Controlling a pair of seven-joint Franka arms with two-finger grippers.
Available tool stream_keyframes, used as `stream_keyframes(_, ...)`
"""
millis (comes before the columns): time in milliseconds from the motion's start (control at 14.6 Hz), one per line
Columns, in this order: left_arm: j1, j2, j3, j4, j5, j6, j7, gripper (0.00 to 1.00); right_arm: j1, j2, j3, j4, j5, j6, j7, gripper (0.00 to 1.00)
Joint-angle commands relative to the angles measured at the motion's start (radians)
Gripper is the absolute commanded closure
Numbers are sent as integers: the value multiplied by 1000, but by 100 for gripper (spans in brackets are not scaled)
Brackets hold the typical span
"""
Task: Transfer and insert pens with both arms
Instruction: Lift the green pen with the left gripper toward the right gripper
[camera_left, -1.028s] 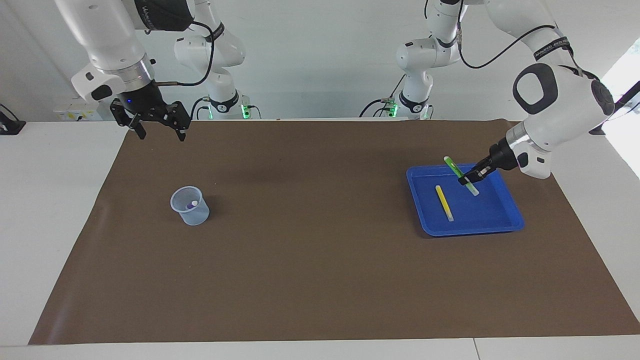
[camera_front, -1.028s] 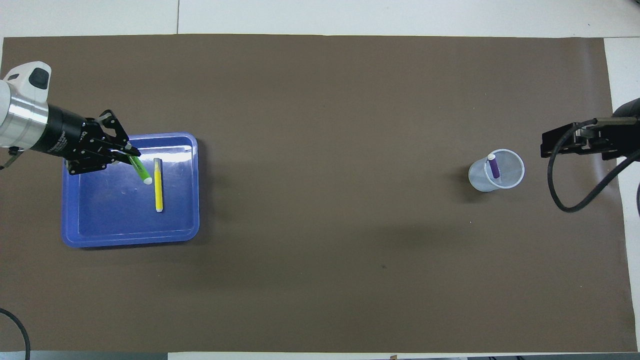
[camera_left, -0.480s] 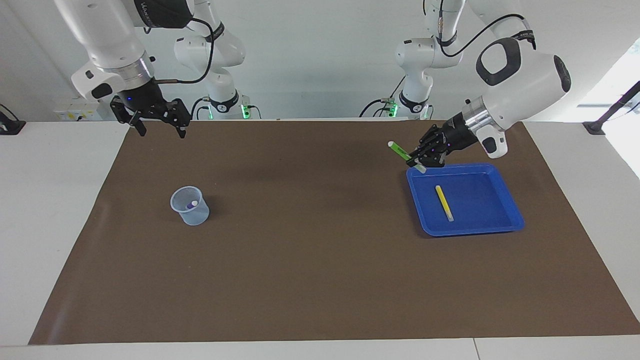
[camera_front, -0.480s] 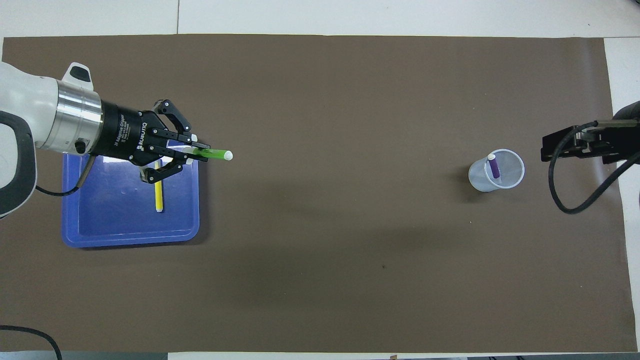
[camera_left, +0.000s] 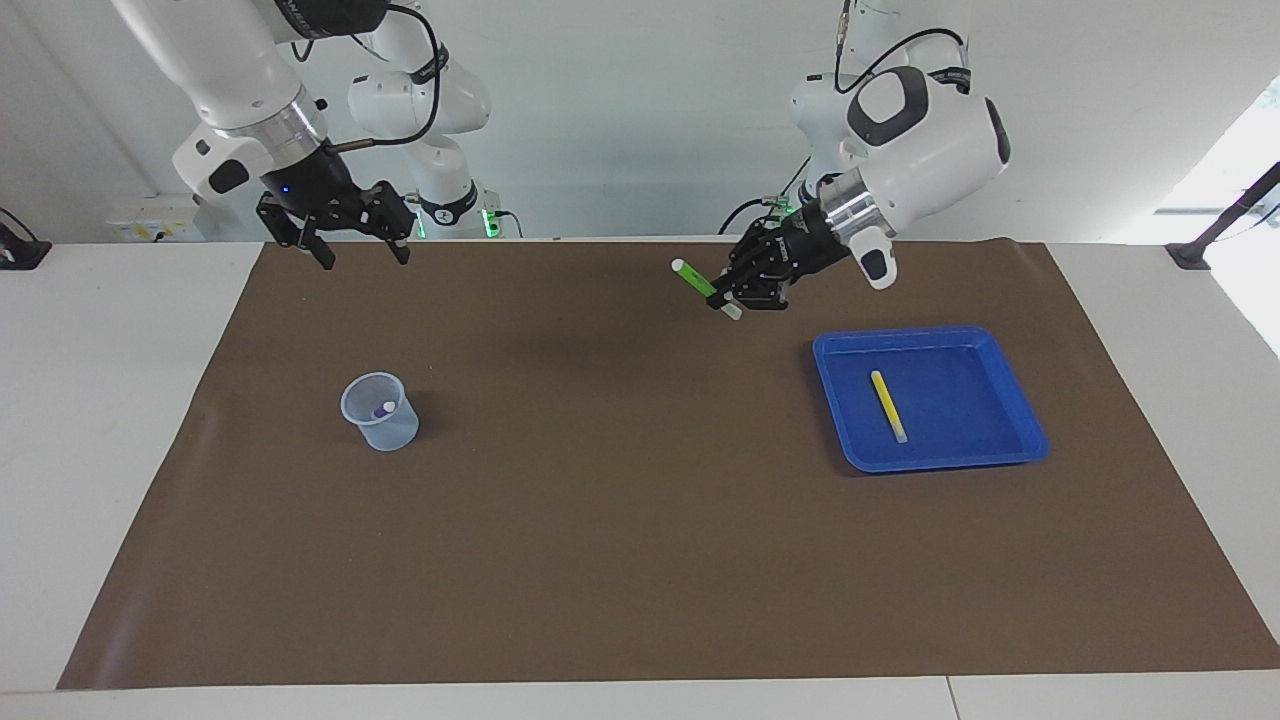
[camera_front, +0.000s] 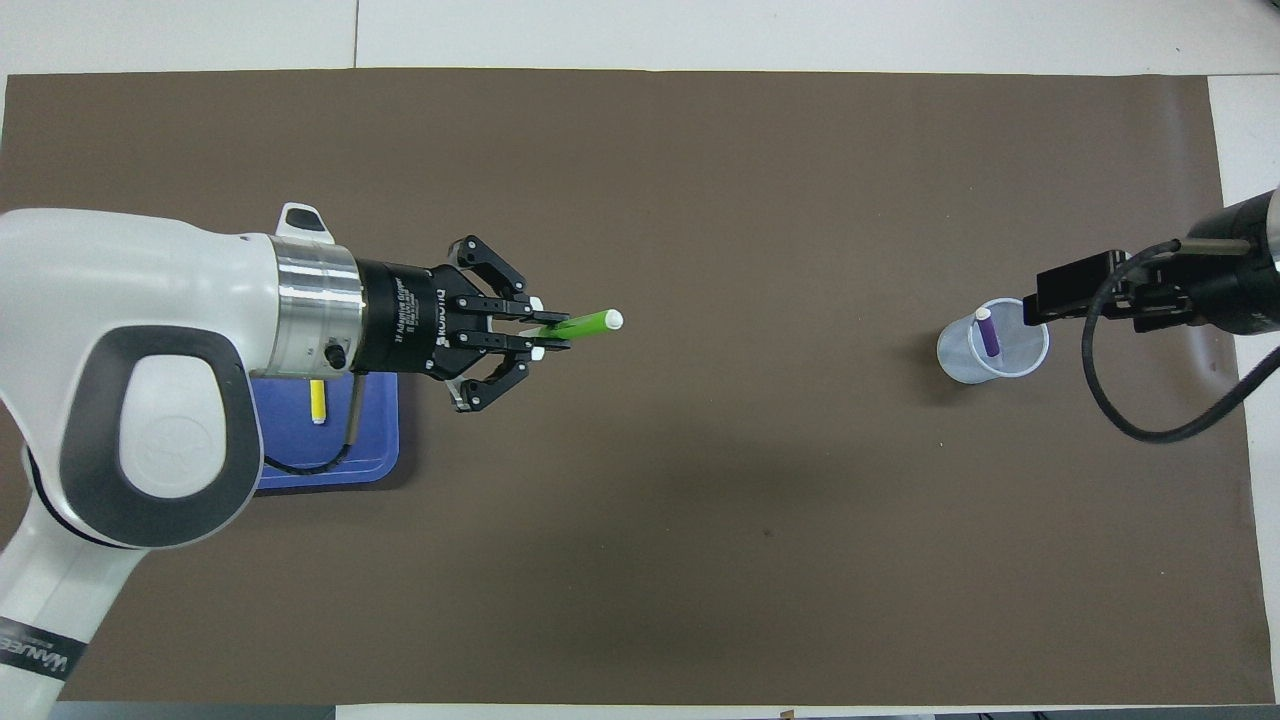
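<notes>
With the tray (camera_left: 1020, 440) as our landmark, we see our left gripper (camera_left: 722, 297) up over the brown mat (camera_left: 640, 560) beside it, toward the middle, fingers clamped on the tilted green pen (camera_left: 693, 279). Our right gripper (camera_left: 360, 253) hangs open and empty over the mat's other end near the cup (camera_left: 380, 412). In the tray lies the yellow pen (camera_left: 887, 405), and the purple pen (camera_front: 987, 332) stands in the cup, well apart from the tray.

Left gripper (camera_front: 545, 337) clamps green pen (camera_front: 582, 324) over brown mat (camera_front: 700, 500). Purple pen (camera_front: 987, 332) stands in clear cup (camera_front: 965, 362); yellow pen (camera_front: 318, 402) lies in blue tray (camera_front: 385, 440).
</notes>
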Motion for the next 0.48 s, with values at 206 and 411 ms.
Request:
stream_keyframes(206,-230,-85,15,-186,-174,383,-102,100,83,-7,29,-34,176,160,128,0)
stream_keyframes(411,-270,-93,15,-202,-220,428,-113,100,156,-5,29,-57,218,231,169,0)
